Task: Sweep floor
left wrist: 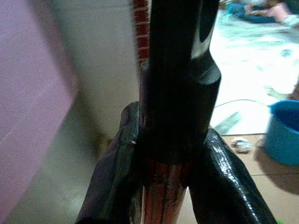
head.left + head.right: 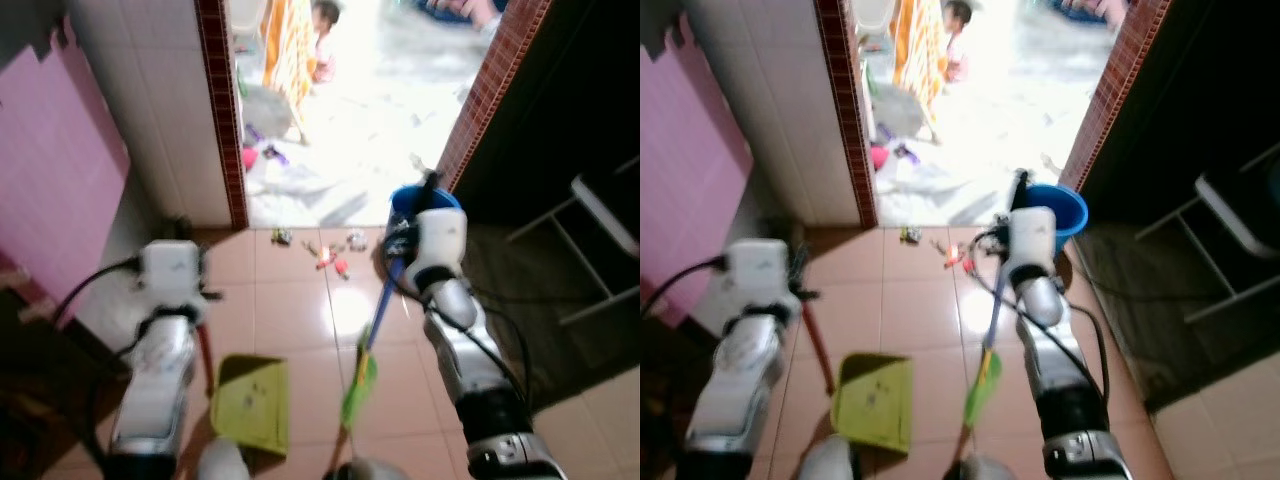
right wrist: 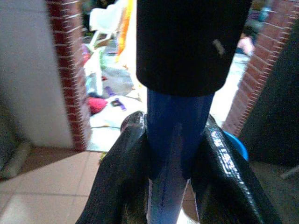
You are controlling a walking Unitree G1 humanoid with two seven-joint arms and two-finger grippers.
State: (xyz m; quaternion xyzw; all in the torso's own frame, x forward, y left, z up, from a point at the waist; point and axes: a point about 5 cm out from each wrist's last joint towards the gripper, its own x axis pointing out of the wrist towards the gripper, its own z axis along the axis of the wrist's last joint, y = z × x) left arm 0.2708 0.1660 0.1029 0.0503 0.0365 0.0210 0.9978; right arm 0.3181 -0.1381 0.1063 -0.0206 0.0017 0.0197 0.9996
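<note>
While the tiled floor (image 2: 290,310) lay in view at the centre of the frame, two tools were seen held over it. The right end effector (image 3: 175,154) was closed on the blue handle of a broom (image 2: 372,330), whose green head (image 2: 356,388) was angled down toward the lower centre of the frame. The left end effector (image 1: 163,182) was clamped on a red handle (image 2: 204,352) — that of a yellow-green dustpan (image 2: 252,402), which rested flat on the tiles at the lower left of centre, just beside the broom head. A scatter of small litter (image 2: 328,255) was seen on the tiles in the middle of the frame, in front of a brightly lit doorway (image 2: 350,100) framed by red brick edging. A blue bucket (image 2: 1055,213) stood by the right brick jamb, close behind the right wrist. A pink panel (image 2: 55,170) was leaned against the white wall at the upper left, and a person (image 2: 322,40) — small and overexposed — was visible beyond the doorway at the top.
</note>
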